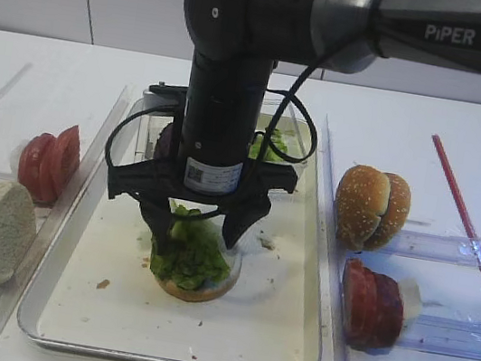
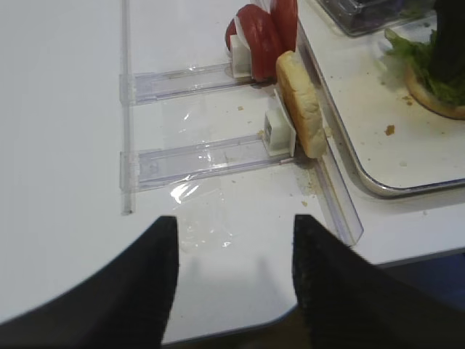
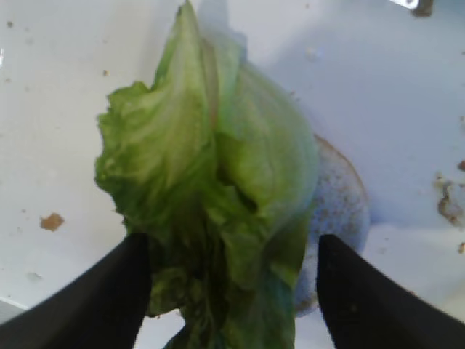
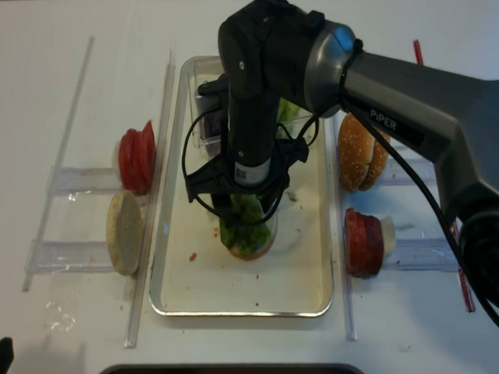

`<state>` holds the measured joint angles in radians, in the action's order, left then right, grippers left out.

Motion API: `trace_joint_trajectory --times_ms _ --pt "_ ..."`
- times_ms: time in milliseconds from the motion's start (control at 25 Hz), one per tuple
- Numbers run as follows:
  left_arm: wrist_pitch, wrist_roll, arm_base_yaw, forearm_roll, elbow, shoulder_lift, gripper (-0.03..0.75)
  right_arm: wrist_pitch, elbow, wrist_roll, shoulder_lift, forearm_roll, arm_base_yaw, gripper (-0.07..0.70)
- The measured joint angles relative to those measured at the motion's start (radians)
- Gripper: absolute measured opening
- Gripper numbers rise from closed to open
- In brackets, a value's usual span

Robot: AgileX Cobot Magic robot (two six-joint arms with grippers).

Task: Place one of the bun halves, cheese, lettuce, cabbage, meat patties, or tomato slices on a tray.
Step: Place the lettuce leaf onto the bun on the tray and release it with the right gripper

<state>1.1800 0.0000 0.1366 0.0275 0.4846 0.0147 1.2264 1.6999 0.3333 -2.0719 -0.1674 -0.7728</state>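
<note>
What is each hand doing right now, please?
Left hand: open, holding nothing, above the bare white table.
Right hand: open, its fingers on both sides of the frilly bright green lettuce leaf lying on the bun half.

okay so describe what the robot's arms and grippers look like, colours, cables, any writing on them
The right arm is glossy black with a silver-grey collar and a dark link carrying white PIPER lettering. A white label with a square code sits low on its wrist, and thin black cables loop beside it. The right gripper has matte black tapered fingers. The left gripper shows the same black fingers.
</note>
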Motion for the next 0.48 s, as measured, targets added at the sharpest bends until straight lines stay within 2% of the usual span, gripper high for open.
trace_joint_trajectory --times_ms 160,480 --pt "0.000 0.000 0.000 0.000 0.000 0.000 0.345 0.000 0.000 0.002 0.000 0.000 0.000 0.546" --pt "0.000 0.000 0.000 0.000 0.000 0.000 0.345 -0.002 0.000 0.002 0.078 0.011 0.000 0.554"
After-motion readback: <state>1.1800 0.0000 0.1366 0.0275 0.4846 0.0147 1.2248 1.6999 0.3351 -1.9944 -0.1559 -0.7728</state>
